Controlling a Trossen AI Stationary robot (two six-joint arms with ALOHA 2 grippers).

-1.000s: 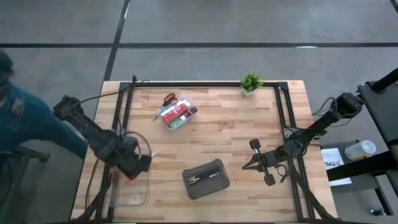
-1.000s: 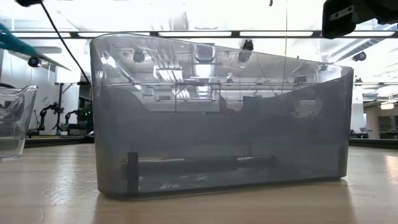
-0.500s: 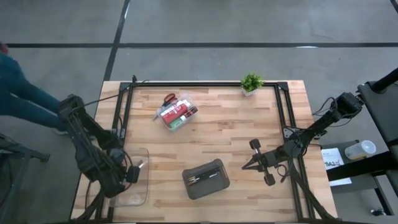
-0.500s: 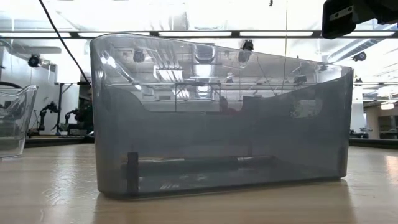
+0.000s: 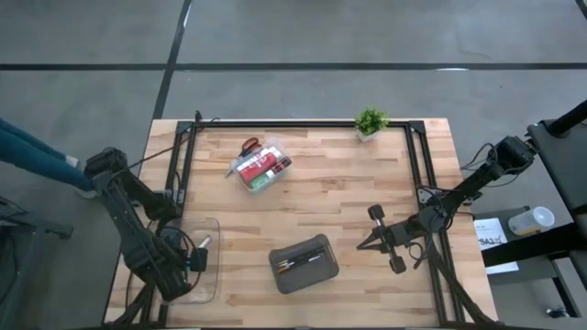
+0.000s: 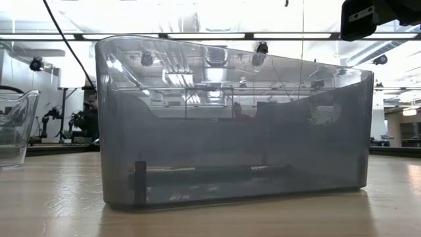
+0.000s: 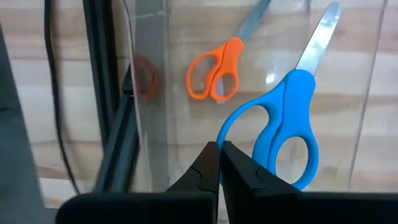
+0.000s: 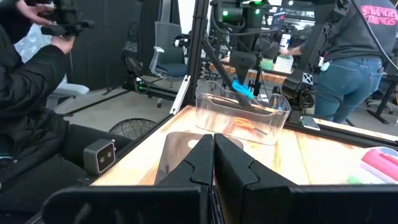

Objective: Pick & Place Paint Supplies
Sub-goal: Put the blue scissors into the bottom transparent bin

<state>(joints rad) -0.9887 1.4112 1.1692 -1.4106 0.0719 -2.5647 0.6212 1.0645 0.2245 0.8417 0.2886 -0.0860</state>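
A grey concrete floor (image 5: 303, 37), crossed by dark seam lines, is seen around the wooden table (image 5: 339, 197). Long ceiling light strips (image 6: 217, 36) are seen overhead in the low view. Beyond the table, an office chair (image 8: 166, 43), workbenches with equipment and green indicator lights (image 8: 233, 12) are seen, and two people (image 8: 348, 56) are stood or seated among them
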